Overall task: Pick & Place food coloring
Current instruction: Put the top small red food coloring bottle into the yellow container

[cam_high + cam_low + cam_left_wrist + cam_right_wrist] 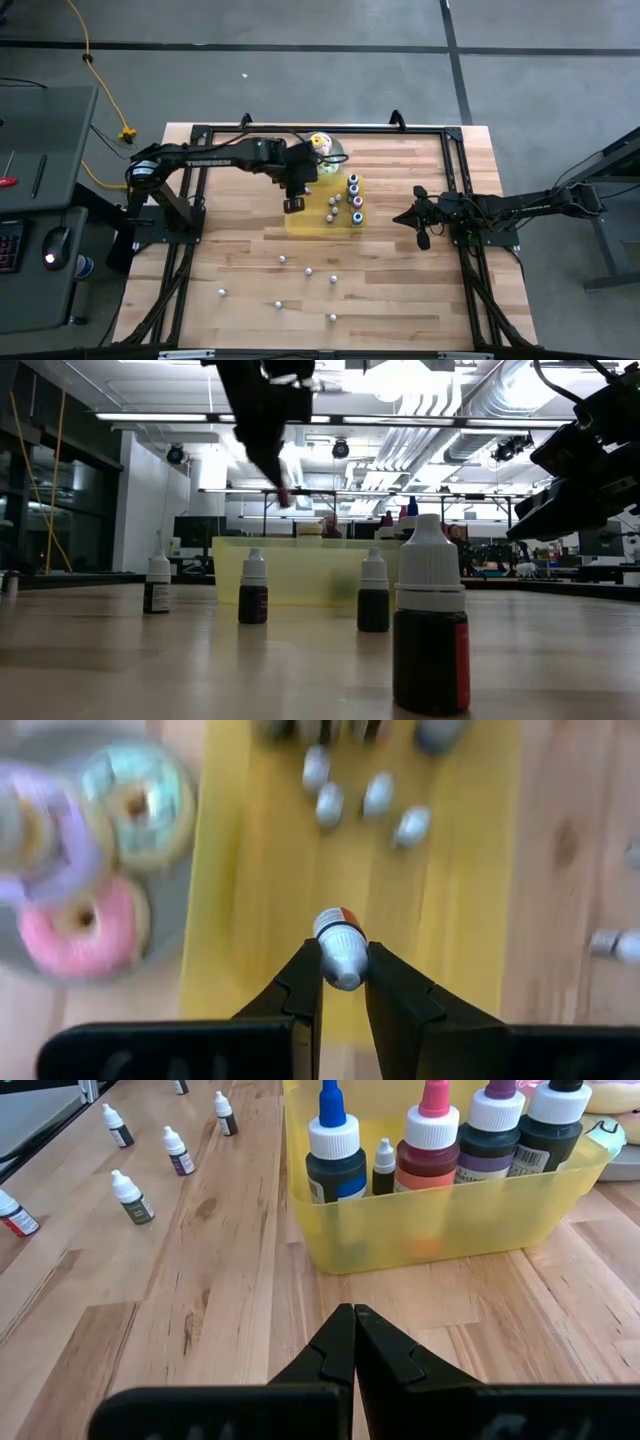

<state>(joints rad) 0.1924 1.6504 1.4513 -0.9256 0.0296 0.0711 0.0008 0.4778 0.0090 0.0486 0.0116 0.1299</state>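
On the wooden table (400, 290), I hold the left gripper (343, 982) clamped on a small pale-capped food coloring bottle (341, 952) above the translucent yellow rectangular tray (260, 920). Releasing high risks bouncing. The right gripper (353, 1342) waits closed beside the tray.

1. Ring toys (90, 870) blurred in left wrist view, plate cut by edge.
2. Loose bottles (308, 270) on tabletop (400, 300) too small in high view to tell colours.
3. Tall bottles (430, 1140) cropped by right wrist view's edge.

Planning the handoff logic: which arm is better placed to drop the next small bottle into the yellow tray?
Left: its gripper hangs over the yellow tray, shut on a small bottle. The right gripper is shut, empty, beside the tray.
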